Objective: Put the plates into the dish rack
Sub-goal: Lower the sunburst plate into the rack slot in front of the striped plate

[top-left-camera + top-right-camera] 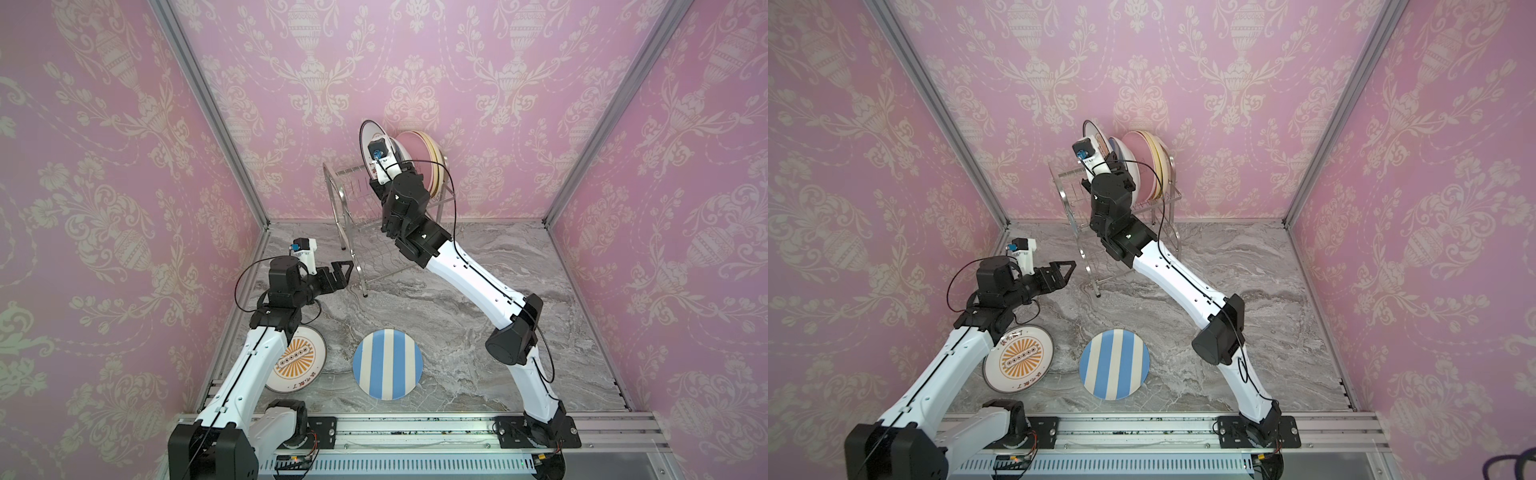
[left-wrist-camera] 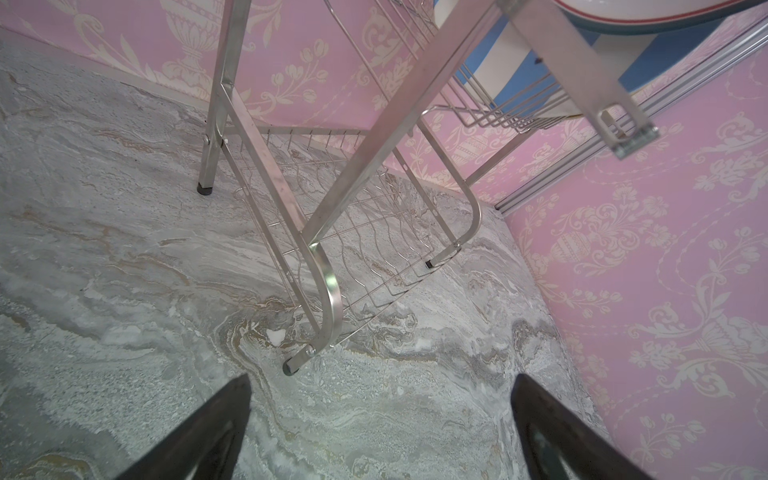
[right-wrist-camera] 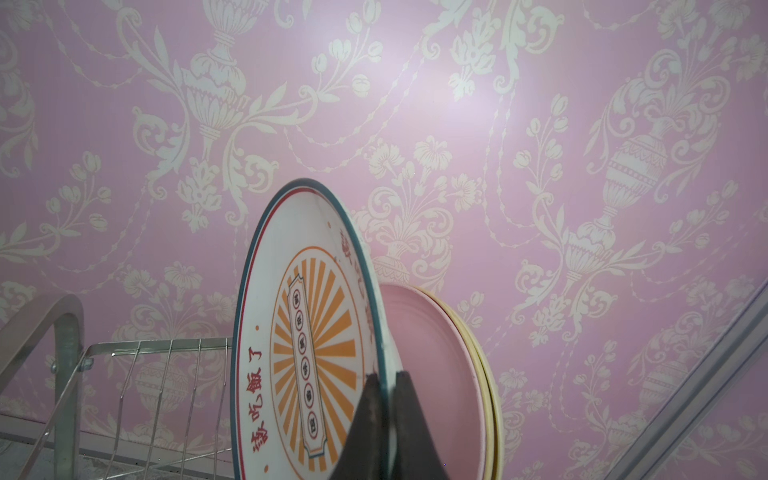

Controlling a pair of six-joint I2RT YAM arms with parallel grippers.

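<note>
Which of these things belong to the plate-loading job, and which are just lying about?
Job:
dish rack
held sunburst plate, pinched by the right end effector
racked plates
flat sunburst plate
flat striped plate

Lying about:
nothing loose, only the marble tabletop, wallpapered walls, base rail

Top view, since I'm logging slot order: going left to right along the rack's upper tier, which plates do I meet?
Sunburst plate, held on edge above the slots → blue-and-white striped plate → pink plate → yellow-rimmed plate.
</note>
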